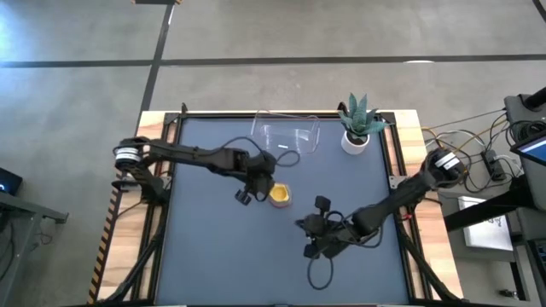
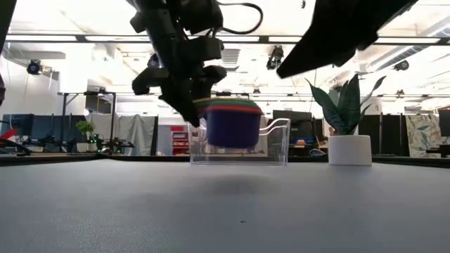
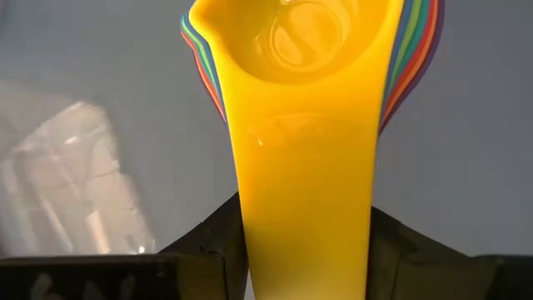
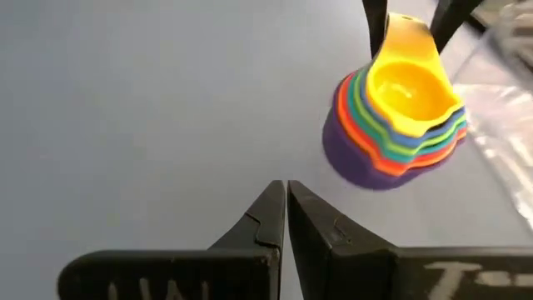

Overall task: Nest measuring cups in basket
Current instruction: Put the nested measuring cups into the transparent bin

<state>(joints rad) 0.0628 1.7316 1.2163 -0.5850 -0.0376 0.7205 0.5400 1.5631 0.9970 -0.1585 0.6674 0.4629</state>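
The left hand [image 1: 256, 189] moves above the middle of the counter [image 1: 213, 256], clenched on the yellow handle of the stack of measuring cups [image 1: 280, 195], which lies just at its 3 o'clock side in the high view. In the low view the nested stack [image 2: 230, 121] hangs clear above the counter [image 2: 225, 211], purple cup outermost and coloured rims layered above it. The left wrist view shows the yellow handle [image 3: 304, 208] pinched between the two dark fingers [image 3: 208, 242]. The basket [image 1: 286, 135] stands at 12 o'clock from the stack, near the far edge, with a potted plant [image 1: 358, 124] at its 3 o'clock. The right hand [image 1: 317, 226] moves above the counter at about 5 o'clock from the stack, its fingers [image 4: 266, 218] pressed together around nothing, pointing toward the cups [image 4: 396, 133].
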